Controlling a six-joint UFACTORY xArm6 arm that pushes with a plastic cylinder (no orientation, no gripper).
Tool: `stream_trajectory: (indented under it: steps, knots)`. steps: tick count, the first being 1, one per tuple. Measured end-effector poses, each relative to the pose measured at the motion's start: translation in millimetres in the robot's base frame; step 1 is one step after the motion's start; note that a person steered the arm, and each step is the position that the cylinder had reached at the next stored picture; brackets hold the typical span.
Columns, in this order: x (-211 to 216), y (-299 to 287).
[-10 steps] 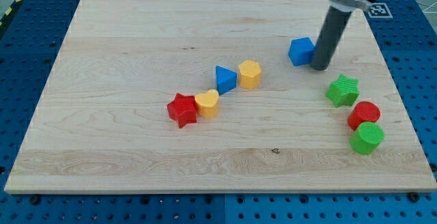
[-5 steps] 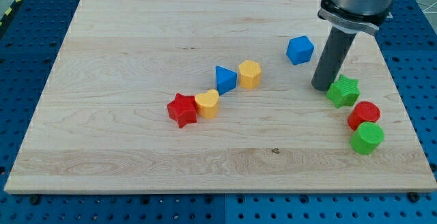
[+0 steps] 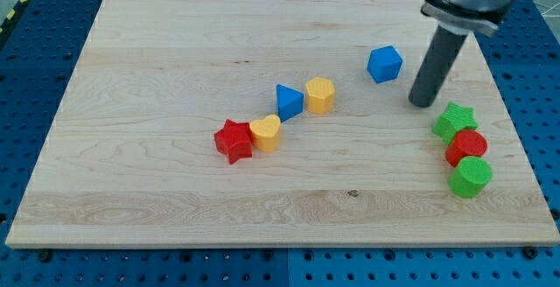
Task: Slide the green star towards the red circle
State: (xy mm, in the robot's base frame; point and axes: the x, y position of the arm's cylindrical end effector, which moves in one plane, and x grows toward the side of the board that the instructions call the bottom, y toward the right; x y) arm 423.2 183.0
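Observation:
The green star (image 3: pixel 454 119) lies near the board's right edge and touches the top of the red circle (image 3: pixel 466 147). A green circle (image 3: pixel 471 177) sits just below the red circle, touching it. My tip (image 3: pixel 423 102) rests on the board a little to the upper left of the green star, with a small gap between them. The rod rises from there toward the view's top right.
A blue cube (image 3: pixel 384 64) lies to the left of my tip. A blue triangle (image 3: pixel 289 101) and a yellow hexagon (image 3: pixel 320 95) sit mid-board. A red star (image 3: pixel 234 141) and a yellow heart (image 3: pixel 265 133) touch lower left. The wooden board's (image 3: pixel 175 42) right edge runs close to the three right-hand blocks.
The green star slid down and to the right until it touched the red circle. My tip came in beside the star, pushed it, then moved right and slightly up the board, away from it.

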Motion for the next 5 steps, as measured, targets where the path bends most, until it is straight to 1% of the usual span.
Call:
stream_trajectory:
  steps: [1,2,3,5]
  knots:
    - [-7.7,18.7]
    - [0.1,38.9]
    - [15.3,39.3]
    - [24.1,40.3]
